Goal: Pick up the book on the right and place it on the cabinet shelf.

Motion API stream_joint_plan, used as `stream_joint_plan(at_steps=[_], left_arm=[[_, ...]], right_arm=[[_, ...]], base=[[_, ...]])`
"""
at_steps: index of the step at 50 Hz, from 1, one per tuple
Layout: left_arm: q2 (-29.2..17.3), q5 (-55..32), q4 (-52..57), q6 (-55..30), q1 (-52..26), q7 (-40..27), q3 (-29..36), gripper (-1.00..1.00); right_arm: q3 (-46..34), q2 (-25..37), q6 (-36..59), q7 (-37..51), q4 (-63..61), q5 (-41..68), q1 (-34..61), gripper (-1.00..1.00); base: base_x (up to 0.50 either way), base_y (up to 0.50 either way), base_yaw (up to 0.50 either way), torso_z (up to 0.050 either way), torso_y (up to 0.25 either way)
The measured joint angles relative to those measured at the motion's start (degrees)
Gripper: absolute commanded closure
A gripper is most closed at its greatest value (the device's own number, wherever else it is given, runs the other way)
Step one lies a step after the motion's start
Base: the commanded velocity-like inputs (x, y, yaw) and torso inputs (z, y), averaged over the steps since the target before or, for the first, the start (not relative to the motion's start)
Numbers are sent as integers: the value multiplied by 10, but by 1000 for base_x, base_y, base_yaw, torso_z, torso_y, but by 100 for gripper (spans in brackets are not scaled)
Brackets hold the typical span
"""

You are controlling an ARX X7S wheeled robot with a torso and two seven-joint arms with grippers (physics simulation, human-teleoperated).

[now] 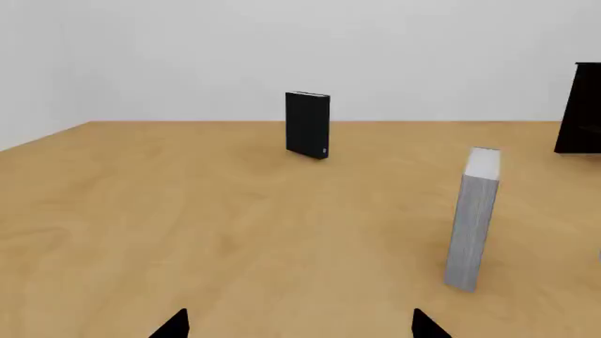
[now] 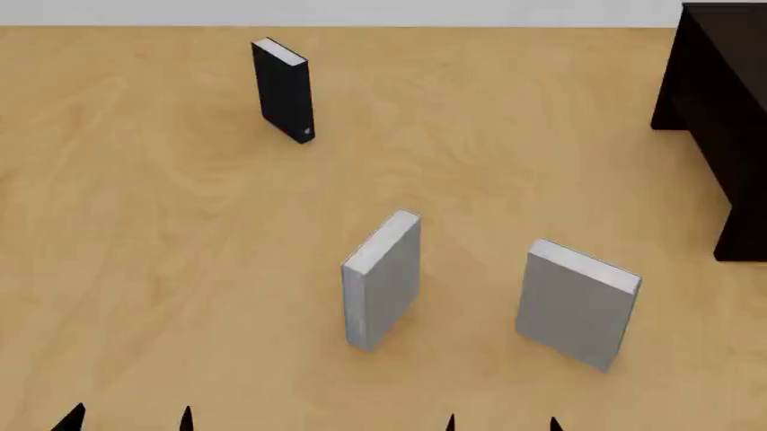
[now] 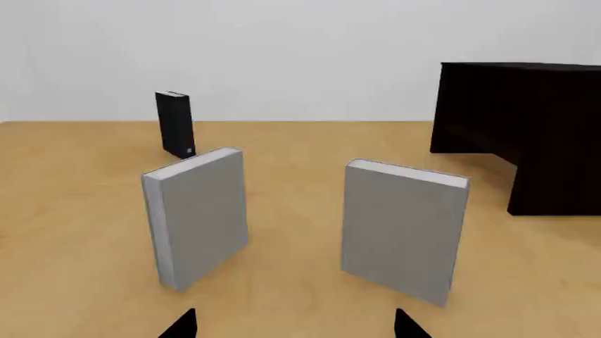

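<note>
Wooden tabletop | dark brown cabinet far right | thick grey book upright, right of its grey twin | slim black book behind | left gripper, right gripper: fingertips apart, empty.

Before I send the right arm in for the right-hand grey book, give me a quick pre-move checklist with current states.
1. Target picked out: ok. The book is the right one of two grey books, beside the second grey book.
2. Book upright and free-standing: ok, apart from its neighbour.
3. Right gripper open and empty: ok, tips spread.
4. Left gripper out of the way: ok, low at the left.
5. Cabinet in view: ok, to the right beyond the book.
6. Cabinet shelf free: cannot tell, interior too dark.
</note>
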Motion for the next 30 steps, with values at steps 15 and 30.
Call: stream_joint_plan(at_steps=[15, 30], left_arm=[[-21, -19, 5, -2, 1, -21, 22, -100], [-39, -34, 47, -31, 12, -38, 39, -100]], right_arm=[[-27, 23, -1, 30, -2, 22, 0, -100], [-45, 40, 14, 52, -36, 32, -9, -100]], base=[[0, 0, 0, 0, 0], [0, 0, 0, 0, 0]])
